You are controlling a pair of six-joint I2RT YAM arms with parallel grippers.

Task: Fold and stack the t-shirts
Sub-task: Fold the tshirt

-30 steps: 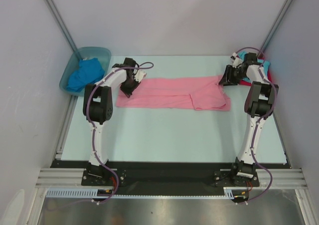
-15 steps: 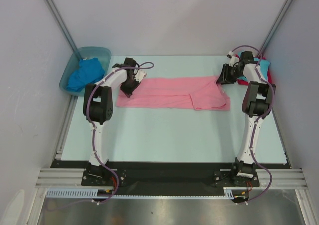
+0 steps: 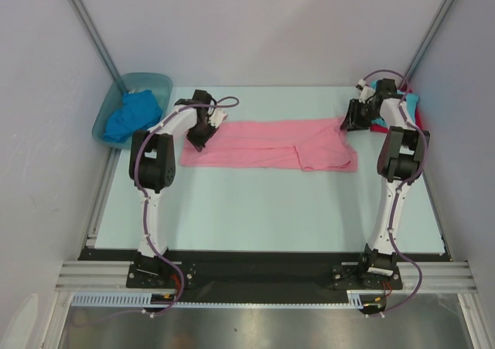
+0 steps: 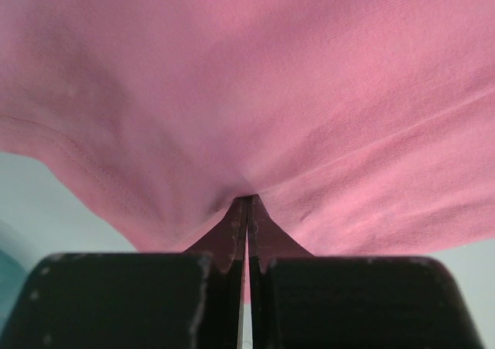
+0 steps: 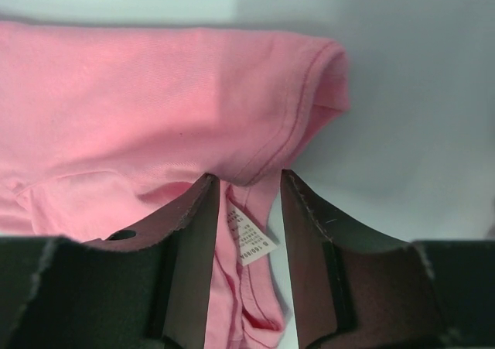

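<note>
Pinching the left end of the pink t-shirt [image 3: 267, 142] with the left gripper [image 4: 247, 202], jaws closed tight on cloth. Straddling the right end's hem fold and white label [image 5: 251, 241] with the right gripper [image 5: 249, 180], jaws standing partway apart, not squeezing. Lying spread along the far part of the table [image 3: 271, 210], reaching from gripper to gripper. Sitting bunched in the tub [image 3: 151, 78] at the far left corner: royal blue t-shirt [image 3: 130, 115]. Lying at the far right edge behind the right arm: turquoise t-shirt [image 3: 411, 101] in a red tub.

Turquoise shirt [image 3: 412, 99], red tub [image 3: 420, 119] mostly hidden behind right arm [image 3: 402, 144].
</note>
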